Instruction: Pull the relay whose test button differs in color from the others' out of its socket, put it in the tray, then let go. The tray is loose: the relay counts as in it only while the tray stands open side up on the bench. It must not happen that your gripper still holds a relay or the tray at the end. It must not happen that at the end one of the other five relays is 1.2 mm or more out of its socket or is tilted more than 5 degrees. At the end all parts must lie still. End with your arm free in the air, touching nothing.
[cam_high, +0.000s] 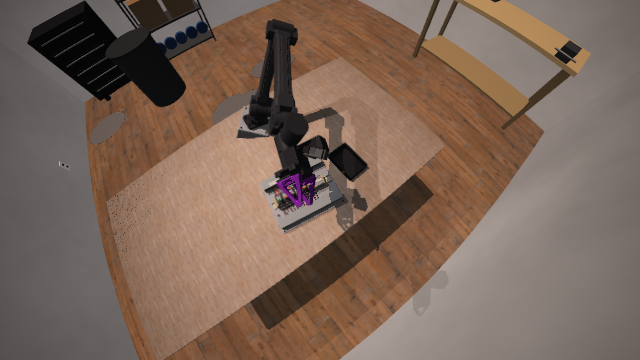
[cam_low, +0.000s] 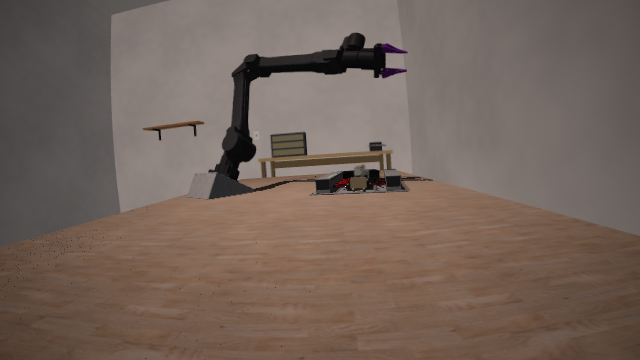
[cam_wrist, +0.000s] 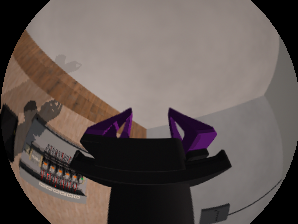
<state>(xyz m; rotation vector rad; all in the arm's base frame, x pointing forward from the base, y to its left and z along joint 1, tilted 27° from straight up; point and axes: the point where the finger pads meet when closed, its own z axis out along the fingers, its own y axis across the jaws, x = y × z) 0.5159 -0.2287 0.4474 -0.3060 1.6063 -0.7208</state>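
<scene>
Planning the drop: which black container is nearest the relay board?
The open square tray beside the board; the round bin and drawer cabinet stand far off.
</scene>
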